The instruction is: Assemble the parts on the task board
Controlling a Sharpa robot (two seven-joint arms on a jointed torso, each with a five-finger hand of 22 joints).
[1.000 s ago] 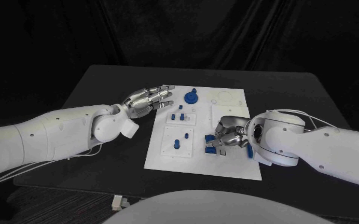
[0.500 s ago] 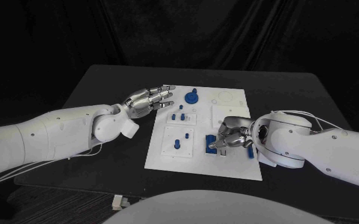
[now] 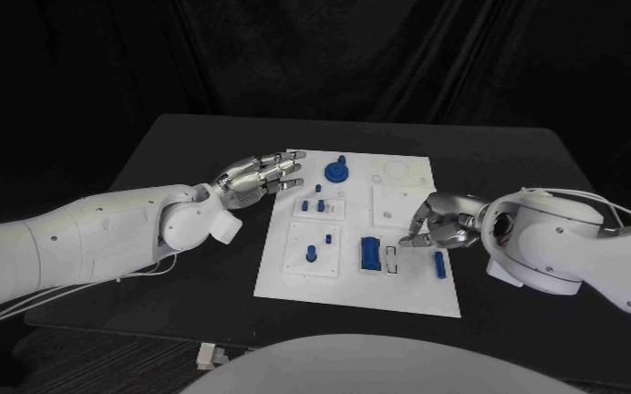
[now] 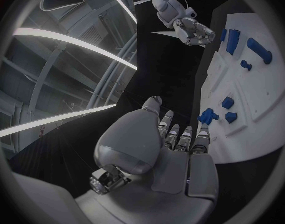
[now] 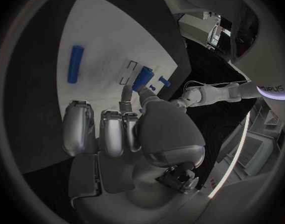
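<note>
White task board [image 3: 296, 275] sits at the middle of the black surface [image 3: 171, 152], its long sides running roughly 12 to 6 o'clock, with bare black margin on every side and the widest open strip toward 9 o'clock. The left hand [image 3: 259, 178] hovers off the board's 10 o'clock corner, fingers stretched out and apart, holding nothing, its tips pointing toward the round blue part [image 3: 336, 171] near the board's far edge. The right hand [image 3: 445, 221] hangs over the board's 3 o'clock edge with fingers curled inward and downward; nothing is visibly held in it. A blue block [image 3: 372, 254] lies flat on the board at about 5 o'clock from its centre, clear of that hand, and a slim blue bar [image 3: 439, 264] lies just inside the board's right edge below the hand. Small blue pegs [image 3: 313, 203] stand in the white plates nearer the left side. Compared with a second ago, the right hand has lifted off the blue block and drawn back toward 3 o'clock, leaving the block uncovered; the left hand has kept its place
</note>
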